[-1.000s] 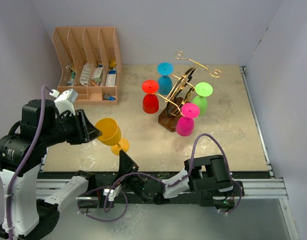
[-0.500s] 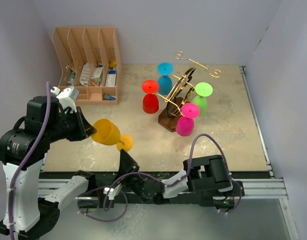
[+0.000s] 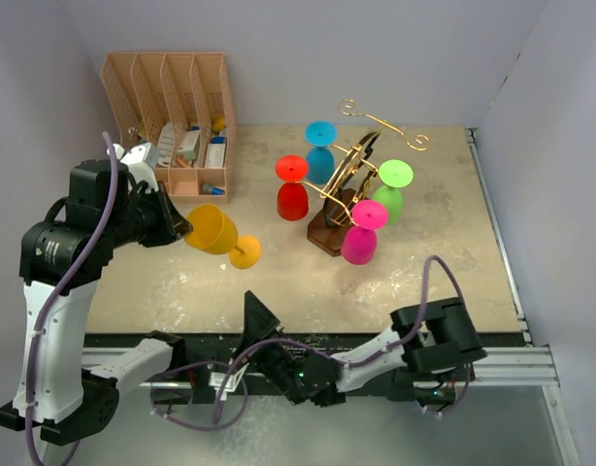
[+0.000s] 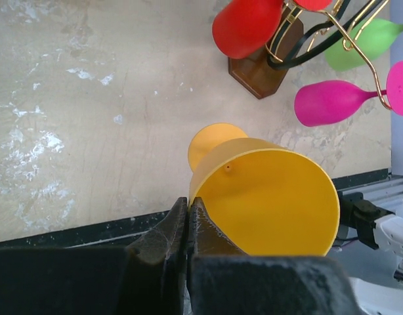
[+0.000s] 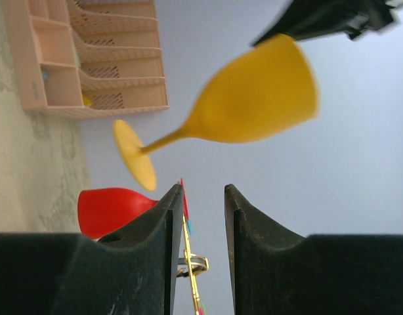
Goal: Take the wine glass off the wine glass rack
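A yellow wine glass [image 3: 215, 231] hangs tilted over the table's left side, its foot [image 3: 246, 252] pointing right. My left gripper [image 3: 184, 229] is shut on its rim; in the left wrist view the fingertips [image 4: 189, 202] pinch the bowl's edge [image 4: 267, 197]. The wine glass rack [image 3: 361, 160], gold wire on a brown base [image 3: 329, 235], stands at centre right with a red glass [image 3: 292, 190], a blue glass [image 3: 320, 150], a green glass [image 3: 389, 191] and a pink glass [image 3: 360, 235] hanging from it. Below the yellow glass [image 5: 254, 105], my right gripper [image 5: 203, 190] is open and holds nothing.
A tan slotted organizer [image 3: 172, 121] with small items fills the back left corner. The right arm [image 3: 308, 374] lies low along the table's near edge. White walls close in the left, back and right sides.
The left gripper closed on the yellow glass's rim and carried it slightly back. The right gripper opened, and its arm shifted along the near edge.
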`<action>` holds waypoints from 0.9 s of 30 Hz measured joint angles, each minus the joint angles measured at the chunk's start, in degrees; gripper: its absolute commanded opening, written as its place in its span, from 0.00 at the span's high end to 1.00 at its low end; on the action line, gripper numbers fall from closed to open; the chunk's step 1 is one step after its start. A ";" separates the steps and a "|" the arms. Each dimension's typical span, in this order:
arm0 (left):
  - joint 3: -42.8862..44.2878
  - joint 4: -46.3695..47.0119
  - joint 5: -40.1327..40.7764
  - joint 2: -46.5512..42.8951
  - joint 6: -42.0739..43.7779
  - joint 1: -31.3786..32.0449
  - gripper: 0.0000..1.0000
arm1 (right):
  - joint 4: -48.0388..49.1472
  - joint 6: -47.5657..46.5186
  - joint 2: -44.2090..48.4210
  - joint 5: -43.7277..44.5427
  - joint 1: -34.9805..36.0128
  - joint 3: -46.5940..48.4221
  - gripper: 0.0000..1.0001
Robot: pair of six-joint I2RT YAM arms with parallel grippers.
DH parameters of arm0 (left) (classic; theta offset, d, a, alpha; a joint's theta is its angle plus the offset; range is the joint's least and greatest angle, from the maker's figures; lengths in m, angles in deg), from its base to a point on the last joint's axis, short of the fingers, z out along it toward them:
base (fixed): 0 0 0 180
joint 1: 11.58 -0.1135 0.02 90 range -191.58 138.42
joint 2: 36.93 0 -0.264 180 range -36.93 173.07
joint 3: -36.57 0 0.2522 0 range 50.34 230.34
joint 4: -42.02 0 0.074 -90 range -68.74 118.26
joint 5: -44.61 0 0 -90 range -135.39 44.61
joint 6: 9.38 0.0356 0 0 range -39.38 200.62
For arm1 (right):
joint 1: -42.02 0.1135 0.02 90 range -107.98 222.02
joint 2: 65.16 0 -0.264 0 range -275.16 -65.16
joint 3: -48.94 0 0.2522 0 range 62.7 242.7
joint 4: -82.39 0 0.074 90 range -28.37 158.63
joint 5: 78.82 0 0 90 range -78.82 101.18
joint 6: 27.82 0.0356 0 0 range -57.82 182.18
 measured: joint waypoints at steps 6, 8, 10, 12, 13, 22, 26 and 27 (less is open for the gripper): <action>-0.35 3.52 2.40 2.34 -0.20 0.00 1.00 | -1.97 4.35 14.47 2.89 2.84 0.37 0.65; -1.49 5.18 2.91 2.40 -0.20 0.00 1.00 | -4.50 7.10 21.94 4.50 2.73 1.95 0.64; -3.26 6.86 3.45 2.40 -0.20 0.00 1.00 | -7.89 10.45 28.24 6.51 2.47 4.72 0.63; -5.73 8.68 4.15 2.75 -0.17 0.00 1.00 | -14.53 16.02 33.46 8.87 1.77 9.42 0.63; -6.82 9.44 4.44 3.23 -0.17 0.00 1.00 | -18.93 20.24 35.21 9.68 1.36 12.09 0.62; -9.81 14.56 11.43 15.61 1.55 0.00 1.00 | -86.88 77.00 37.00 5.18 -17.09 50.47 0.56; -9.81 16.28 13.38 19.34 2.43 0.00 1.00 | -104.30 91.32 32.39 -3.32 -27.30 62.84 0.50; -9.81 16.57 13.66 19.76 2.67 -0.04 1.00 | -107.60 93.44 31.30 -4.87 -29.03 64.59 0.50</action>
